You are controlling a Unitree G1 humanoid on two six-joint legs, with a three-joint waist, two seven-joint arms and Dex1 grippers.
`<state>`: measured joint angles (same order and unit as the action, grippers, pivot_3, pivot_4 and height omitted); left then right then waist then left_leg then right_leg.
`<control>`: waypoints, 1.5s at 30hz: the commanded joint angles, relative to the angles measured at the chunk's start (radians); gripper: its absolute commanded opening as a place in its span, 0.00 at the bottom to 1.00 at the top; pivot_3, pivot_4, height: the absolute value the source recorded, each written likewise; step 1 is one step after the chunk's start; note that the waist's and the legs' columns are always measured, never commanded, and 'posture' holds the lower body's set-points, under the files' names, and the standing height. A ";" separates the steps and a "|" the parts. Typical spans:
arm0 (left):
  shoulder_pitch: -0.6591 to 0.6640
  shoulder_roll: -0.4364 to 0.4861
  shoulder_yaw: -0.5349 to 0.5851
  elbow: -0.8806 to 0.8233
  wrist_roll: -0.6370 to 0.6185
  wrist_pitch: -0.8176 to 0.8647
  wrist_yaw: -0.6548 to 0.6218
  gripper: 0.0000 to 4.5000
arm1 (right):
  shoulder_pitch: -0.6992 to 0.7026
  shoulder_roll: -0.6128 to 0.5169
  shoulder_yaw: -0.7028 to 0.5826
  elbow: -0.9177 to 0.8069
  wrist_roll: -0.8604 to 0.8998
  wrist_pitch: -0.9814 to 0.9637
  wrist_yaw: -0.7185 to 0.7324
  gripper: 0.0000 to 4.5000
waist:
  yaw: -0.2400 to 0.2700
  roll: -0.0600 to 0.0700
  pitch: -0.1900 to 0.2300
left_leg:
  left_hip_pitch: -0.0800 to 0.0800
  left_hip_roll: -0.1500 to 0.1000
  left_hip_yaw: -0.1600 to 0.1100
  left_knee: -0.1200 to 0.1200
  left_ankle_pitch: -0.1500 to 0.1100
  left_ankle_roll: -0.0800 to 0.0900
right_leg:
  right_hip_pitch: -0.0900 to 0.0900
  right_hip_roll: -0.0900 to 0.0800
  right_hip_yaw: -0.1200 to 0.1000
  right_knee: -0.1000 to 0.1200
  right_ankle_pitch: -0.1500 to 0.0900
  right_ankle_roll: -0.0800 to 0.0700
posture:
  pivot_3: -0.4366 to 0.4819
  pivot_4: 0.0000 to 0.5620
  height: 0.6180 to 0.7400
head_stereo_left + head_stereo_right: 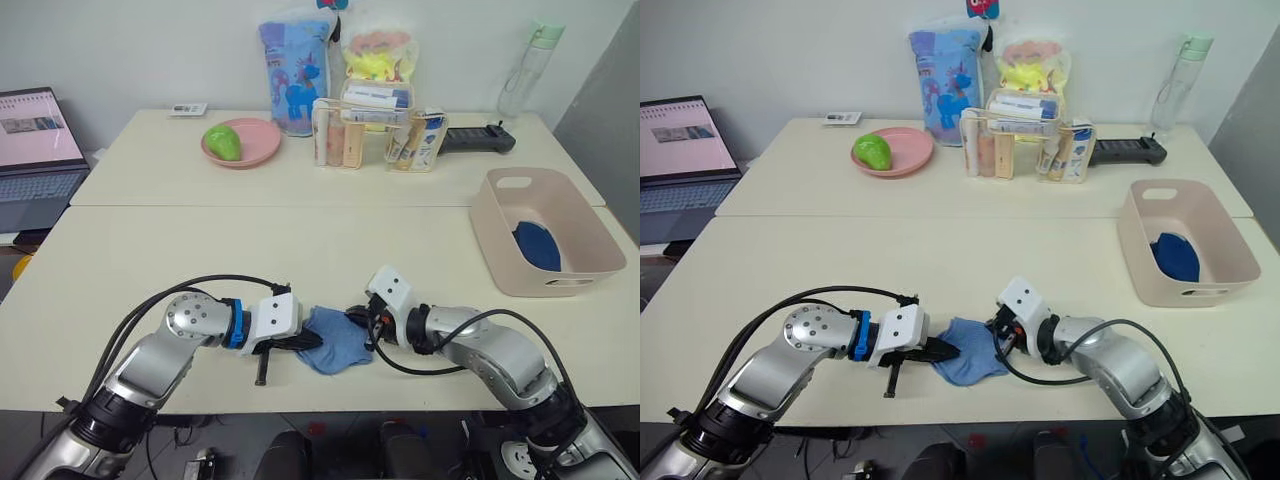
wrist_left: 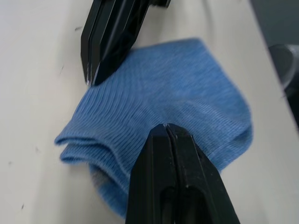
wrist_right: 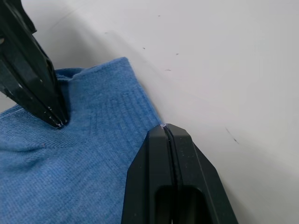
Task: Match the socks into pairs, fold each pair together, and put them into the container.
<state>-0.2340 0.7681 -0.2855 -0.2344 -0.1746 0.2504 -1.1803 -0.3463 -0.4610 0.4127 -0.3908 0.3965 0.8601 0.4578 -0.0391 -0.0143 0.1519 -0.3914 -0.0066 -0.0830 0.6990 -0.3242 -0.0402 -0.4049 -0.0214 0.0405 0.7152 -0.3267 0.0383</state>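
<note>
On the far table, near its left end, a pink plate (image 1: 241, 143) carries a green fruit (image 1: 222, 141); further right along it stand a blue bag (image 1: 294, 75), a clear rack of tubes (image 1: 372, 128) and a black remote (image 1: 478, 138).

On the near table (image 1: 200, 250), close to its front edge, the left gripper (image 1: 292, 343) lies low, its two black fingers pressed together with their tips resting on the left edge of the light blue socks (image 1: 334, 340). The socks lie stacked in a rumpled, layered heap at the middle of the front edge. The right gripper (image 1: 368, 322) meets the heap from its right side, fingers likewise closed tight against each other, tips at the fabric's border. Whether either one pinches cloth cannot be told.

At the right edge of the near table sits the container (image 1: 512, 258), with a dark blue bundle of socks (image 1: 537, 246) inside it.
</note>
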 commanded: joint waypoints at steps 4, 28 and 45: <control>0.008 0.044 0.049 -0.014 -0.029 -0.018 -0.024 0.00 | -0.006 0.026 -0.126 -0.091 0.048 -0.033 0.034 0.01 | 0.003 0.000 0.000 | 0.000 0.000 0.000 0.000 0.000 0.000 | 0.000 0.000 0.000 0.000 0.000 0.000 | 0.48 0.27 0.69; -0.082 -0.029 0.035 0.089 0.007 0.026 0.070 0.00 | 0.131 -0.208 0.032 -0.130 -0.053 -0.140 0.313 0.01 | 0.007 -0.001 0.000 | -0.001 0.000 -0.001 0.001 0.000 0.000 | 0.000 -0.001 -0.001 0.000 0.000 0.000 | 0.48 0.27 0.69; -0.074 -0.040 0.032 0.008 -0.068 0.032 0.019 0.00 | 0.157 -0.149 -0.238 -0.230 0.069 0.021 0.162 0.01 | 0.006 -0.001 0.000 | -0.001 -0.001 0.000 0.001 0.000 0.000 | 0.000 0.000 0.000 0.000 0.000 0.000 | 0.48 0.27 0.69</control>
<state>-0.3169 0.7223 -0.2337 -0.2303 -0.2691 0.3099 -1.1534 -0.1748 -0.6126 0.1862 -0.5943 0.4716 0.8782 0.6406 -0.0329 -0.0151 0.1521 -0.3921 -0.0073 -0.0829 0.6996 -0.3241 -0.0403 -0.4046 -0.0217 0.0406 0.7150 -0.3267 0.0383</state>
